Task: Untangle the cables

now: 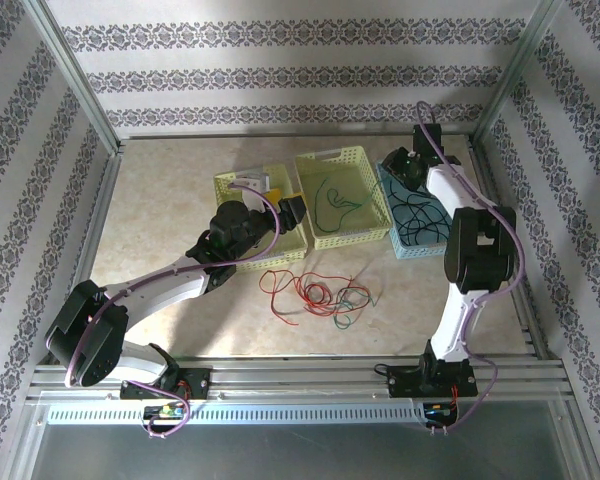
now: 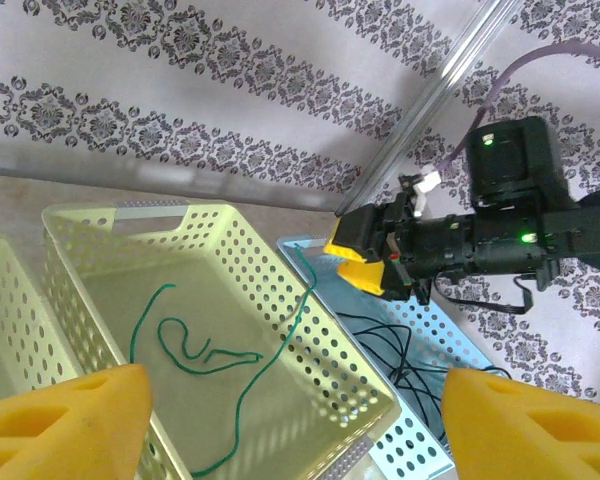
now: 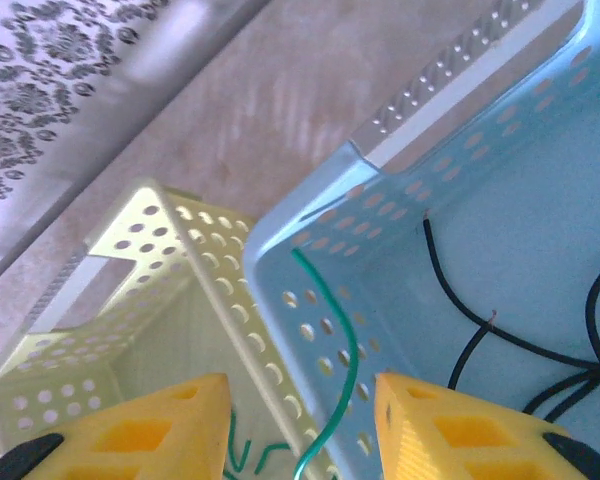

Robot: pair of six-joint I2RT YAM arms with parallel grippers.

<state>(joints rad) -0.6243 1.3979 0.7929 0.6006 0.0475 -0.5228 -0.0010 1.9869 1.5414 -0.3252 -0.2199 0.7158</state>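
Noting three baskets on the bench [image 1: 150, 200]. The middle yellow basket [image 1: 330, 153] holds one green cable [image 1: 335, 200]. The blue basket [image 1: 420, 250] just right of it holds black cables [image 1: 420, 215]. Another yellow basket [image 1: 225, 182] sits at its left. A red-and-green tangle [image 1: 315, 295] lies loose on the bench in front of it. The left pincer [image 2: 295, 375] gapes wide above it. The right pincer [image 3: 300, 385] is open too; its wrist view shows the green cable crossing the blue rim and passing between the fingers, unclamped.

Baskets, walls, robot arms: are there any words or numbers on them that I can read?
No text can be read anywhere.
The yellow baskets and the blue basket carry no labels.
The wallpaper has flower patterns, not letters.
The small coloured parts at the arm bases are too small to tell if they bear writing.
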